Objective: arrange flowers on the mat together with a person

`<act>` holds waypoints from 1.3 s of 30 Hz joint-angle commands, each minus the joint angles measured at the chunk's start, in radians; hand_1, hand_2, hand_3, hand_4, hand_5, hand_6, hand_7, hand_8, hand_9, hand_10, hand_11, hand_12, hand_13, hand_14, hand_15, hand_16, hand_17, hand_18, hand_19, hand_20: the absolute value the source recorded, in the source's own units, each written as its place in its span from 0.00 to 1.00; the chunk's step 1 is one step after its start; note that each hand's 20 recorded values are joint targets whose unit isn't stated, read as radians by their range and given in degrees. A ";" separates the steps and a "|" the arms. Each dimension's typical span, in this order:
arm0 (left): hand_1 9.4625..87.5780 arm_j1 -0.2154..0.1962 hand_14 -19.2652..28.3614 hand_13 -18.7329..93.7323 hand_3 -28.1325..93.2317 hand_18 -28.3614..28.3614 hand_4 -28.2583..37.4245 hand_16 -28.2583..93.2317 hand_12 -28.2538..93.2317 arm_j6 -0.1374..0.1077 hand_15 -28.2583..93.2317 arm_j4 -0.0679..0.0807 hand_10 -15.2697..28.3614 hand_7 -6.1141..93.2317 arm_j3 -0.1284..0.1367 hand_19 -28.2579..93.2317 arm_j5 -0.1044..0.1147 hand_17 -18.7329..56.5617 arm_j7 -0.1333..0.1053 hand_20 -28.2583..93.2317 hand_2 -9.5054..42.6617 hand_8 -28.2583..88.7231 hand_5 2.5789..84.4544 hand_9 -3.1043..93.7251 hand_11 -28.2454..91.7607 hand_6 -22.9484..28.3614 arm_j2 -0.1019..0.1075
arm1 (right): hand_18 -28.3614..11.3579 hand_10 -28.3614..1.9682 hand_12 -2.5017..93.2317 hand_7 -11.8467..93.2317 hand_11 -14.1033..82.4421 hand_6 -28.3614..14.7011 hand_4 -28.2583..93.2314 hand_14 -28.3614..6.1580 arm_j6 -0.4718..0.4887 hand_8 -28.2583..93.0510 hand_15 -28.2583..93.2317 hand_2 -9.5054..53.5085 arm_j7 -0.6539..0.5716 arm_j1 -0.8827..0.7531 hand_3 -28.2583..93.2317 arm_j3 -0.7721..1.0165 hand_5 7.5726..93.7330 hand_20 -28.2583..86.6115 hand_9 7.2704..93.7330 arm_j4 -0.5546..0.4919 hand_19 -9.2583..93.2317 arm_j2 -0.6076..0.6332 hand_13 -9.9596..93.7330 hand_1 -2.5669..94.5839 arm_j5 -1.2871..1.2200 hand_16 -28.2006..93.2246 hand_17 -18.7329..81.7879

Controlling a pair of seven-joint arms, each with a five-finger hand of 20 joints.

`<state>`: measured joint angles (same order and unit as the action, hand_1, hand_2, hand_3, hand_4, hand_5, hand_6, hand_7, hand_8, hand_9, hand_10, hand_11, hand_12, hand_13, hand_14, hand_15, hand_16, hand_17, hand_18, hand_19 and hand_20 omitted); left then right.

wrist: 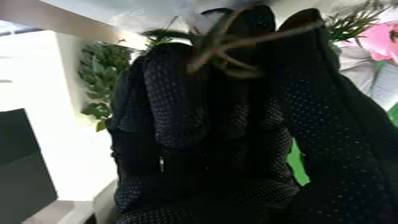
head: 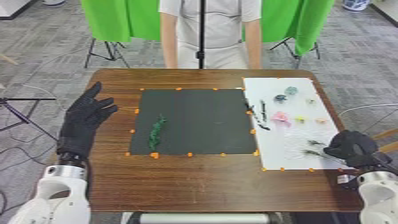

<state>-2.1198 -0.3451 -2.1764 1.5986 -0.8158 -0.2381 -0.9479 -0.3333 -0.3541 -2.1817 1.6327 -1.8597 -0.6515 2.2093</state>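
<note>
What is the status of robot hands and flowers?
Left robot hand open, beside dark mat. Right robot hand at sprigs, grip unclear. Green strand on dark mat. Possibly in way: dark stems.

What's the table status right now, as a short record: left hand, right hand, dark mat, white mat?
left hand: open, beside the dark mat's left edge
right hand: at the white mat's near right part; a stem crosses it, grip unclear
dark mat: one green sprig on its left part
white mat: pink flower, smaller blooms, more greenery
</note>
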 commanded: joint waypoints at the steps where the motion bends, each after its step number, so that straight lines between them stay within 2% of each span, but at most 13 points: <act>1: 0.20 -0.027 0.94 0.37 0.88 0.87 0.01 0.15 0.31 -0.016 0.69 -0.007 0.79 0.16 0.017 0.61 0.010 0.13 -0.004 0.36 0.31 0.17 0.36 0.38 0.47 0.53 0.010 | 0.28 0.69 0.33 0.34 0.49 0.75 0.00 0.64 -0.035 0.23 0.78 0.00 -0.091 -0.010 0.73 0.012 0.90 0.54 0.93 -0.045 0.92 0.003 0.83 0.61 0.003 0.42 0.59; 5: 0.20 -0.042 0.93 0.37 0.88 0.87 0.01 0.15 0.31 -0.026 0.69 -0.013 0.79 0.16 0.026 0.61 0.012 0.13 -0.010 0.36 0.31 0.17 0.36 0.38 0.47 0.53 0.020 | 0.27 0.69 0.33 0.33 0.49 0.74 0.00 0.63 -0.046 0.24 0.78 0.00 -0.143 0.041 0.75 0.008 0.91 0.54 0.94 -0.127 0.93 0.017 0.83 0.60 -0.013 0.42 0.60; 8: 0.20 -0.052 0.94 0.37 0.88 0.87 0.01 0.15 0.31 -0.030 0.69 -0.018 0.79 0.16 0.034 0.62 0.011 0.13 -0.010 0.36 0.31 0.17 0.36 0.38 0.47 0.53 0.021 | 0.26 0.68 0.33 0.33 0.49 0.74 0.00 0.63 -0.043 0.24 0.78 0.00 -0.157 0.126 0.76 -0.041 0.92 0.54 0.95 -0.182 0.94 0.037 0.84 0.59 -0.026 0.42 0.60; 12: 0.20 -0.059 0.94 0.37 0.88 0.87 0.01 0.15 0.31 -0.031 0.69 -0.021 0.79 0.16 0.042 0.61 0.010 0.13 -0.010 0.36 0.30 0.17 0.36 0.38 0.47 0.53 0.024 | 0.25 0.67 0.32 0.31 0.51 0.74 0.00 0.62 -0.025 0.25 0.78 0.00 -0.155 0.304 0.76 -0.181 0.93 0.53 0.95 -0.230 0.95 0.036 0.84 0.58 -0.060 0.43 0.60; 14: 0.20 -0.072 0.94 0.37 0.88 0.87 0.01 0.15 0.31 -0.036 0.69 -0.027 0.79 0.16 0.050 0.61 0.010 0.13 -0.011 0.36 0.31 0.17 0.36 0.38 0.48 0.53 0.026 | 0.24 0.66 0.31 0.31 0.52 0.74 0.00 0.61 -0.019 0.26 0.78 0.00 -0.154 0.434 0.77 -0.299 0.93 0.53 0.96 -0.229 0.96 0.021 0.85 0.58 -0.076 0.43 0.60; 15: 0.20 -0.072 0.94 0.37 0.88 0.87 0.01 0.15 0.31 -0.036 0.69 -0.026 0.79 0.16 0.052 0.61 0.009 0.13 -0.010 0.36 0.31 0.17 0.36 0.38 0.48 0.53 0.027 | 0.23 0.66 0.30 0.31 0.53 0.73 0.00 0.61 -0.011 0.26 0.78 0.00 -0.158 0.493 0.77 -0.353 0.93 0.53 0.96 -0.228 0.96 -0.002 0.85 0.58 -0.072 0.43 0.60; 19: 0.20 -0.075 0.93 0.37 0.88 0.87 0.01 0.15 0.31 -0.035 0.69 -0.029 0.79 0.16 0.055 0.62 0.007 0.13 -0.005 0.36 0.31 0.17 0.35 0.38 0.47 0.53 0.027 | 0.22 0.66 0.29 0.31 0.54 0.72 0.00 0.60 -0.001 0.26 0.79 0.00 -0.176 0.714 0.77 -0.584 0.94 0.52 0.96 -0.202 0.97 -0.065 0.85 0.57 -0.075 0.43 0.60; 22: 0.20 -0.076 0.94 0.37 0.88 0.87 0.01 0.15 0.31 -0.028 0.69 -0.029 0.79 0.16 0.060 0.61 0.005 0.13 -0.001 0.36 0.31 0.17 0.35 0.38 0.47 0.53 0.031 | 0.22 0.65 0.28 0.31 0.55 0.72 0.01 0.59 0.029 0.27 0.79 0.00 -0.188 0.816 0.77 -0.712 0.95 0.52 0.96 -0.166 0.98 -0.128 0.85 0.57 -0.044 0.43 0.60; 29: 0.20 -0.088 0.94 0.37 0.88 0.87 0.01 0.15 0.31 -0.030 0.69 -0.032 0.79 0.16 0.062 0.62 0.005 0.13 -0.001 0.36 0.31 0.17 0.35 0.38 0.48 0.53 0.034 | 0.19 0.64 0.28 0.31 0.56 0.71 0.02 0.58 0.126 0.28 0.80 0.00 -0.269 0.971 0.76 -0.937 0.96 0.52 0.97 -0.073 1.00 -0.267 0.86 0.56 0.001 0.43 0.61; 33: 0.20 -0.098 0.94 0.37 0.88 0.87 0.01 0.15 0.31 -0.033 0.69 -0.037 0.79 0.16 0.074 0.62 0.004 0.13 -0.001 0.36 0.30 0.17 0.36 0.38 0.48 0.53 0.035 | 0.17 0.63 0.28 0.31 0.56 0.70 0.03 0.57 0.186 0.28 0.81 0.00 -0.303 1.019 0.76 -1.018 0.96 0.53 0.98 -0.026 1.00 -0.332 0.86 0.56 0.050 0.44 0.61; 36: 0.20 -0.100 0.94 0.37 0.88 0.87 0.01 0.15 0.31 -0.034 0.69 -0.039 0.79 0.16 0.080 0.62 0.006 0.13 -0.003 0.36 0.30 0.17 0.36 0.38 0.48 0.54 0.042 | 0.16 0.62 0.28 0.30 0.56 0.69 0.03 0.56 0.194 0.28 0.81 0.00 -0.328 1.069 0.76 -1.093 0.97 0.53 0.98 0.028 1.00 -0.371 0.87 0.56 0.124 0.44 0.61; 39: 0.20 -0.087 0.94 0.37 0.88 0.87 0.01 0.15 0.31 -0.030 0.69 -0.034 0.79 0.16 0.072 0.62 0.007 0.13 0.000 0.36 0.30 0.17 0.36 0.38 0.48 0.53 0.045 | 0.14 0.62 0.28 0.31 0.57 0.69 0.04 0.56 0.188 0.29 0.81 0.00 -0.381 1.106 0.75 -1.142 0.97 0.54 0.99 0.074 1.00 -0.410 0.87 0.55 0.160 0.43 0.62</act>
<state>-2.1978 -0.3692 -2.2102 1.6719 -0.8109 -0.2456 -0.9118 -0.1357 -0.6679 -1.1587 0.5857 -1.8522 -0.9629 2.2726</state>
